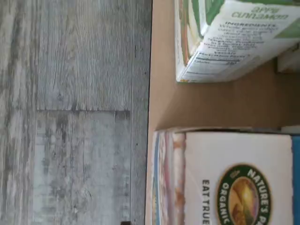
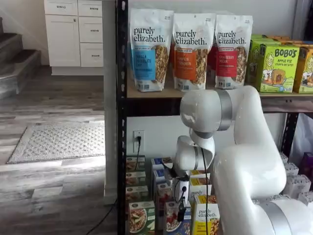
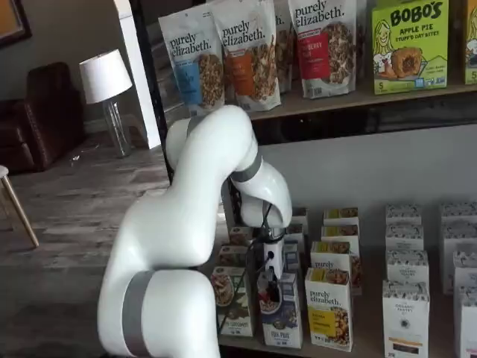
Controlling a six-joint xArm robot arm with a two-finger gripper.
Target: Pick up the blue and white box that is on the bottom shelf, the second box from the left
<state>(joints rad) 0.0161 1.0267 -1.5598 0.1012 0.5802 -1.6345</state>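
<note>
The blue and white box (image 2: 172, 221) stands in the front row of the bottom shelf (image 3: 369, 339), between a green-fronted carton (image 2: 141, 216) and a yellow-fronted carton (image 2: 205, 219). It also shows in a shelf view (image 3: 283, 317). My gripper (image 2: 181, 211) is low down at the box, its black fingers open; it shows in both shelf views (image 3: 266, 287). No grip can be made out. In the wrist view, a white carton top with a round green logo (image 1: 234, 178) lies close below the camera, with the green carton (image 1: 225, 42) beside it on the tan board (image 1: 161, 89).
More rows of small cartons stand behind and to the right (image 3: 406, 298). The upper shelf holds granola bags (image 2: 188, 49) and green boxes (image 2: 276, 66). A black rack post (image 2: 121, 122) stands at the left. Grey wood floor (image 1: 70, 117) lies in front of the shelf edge.
</note>
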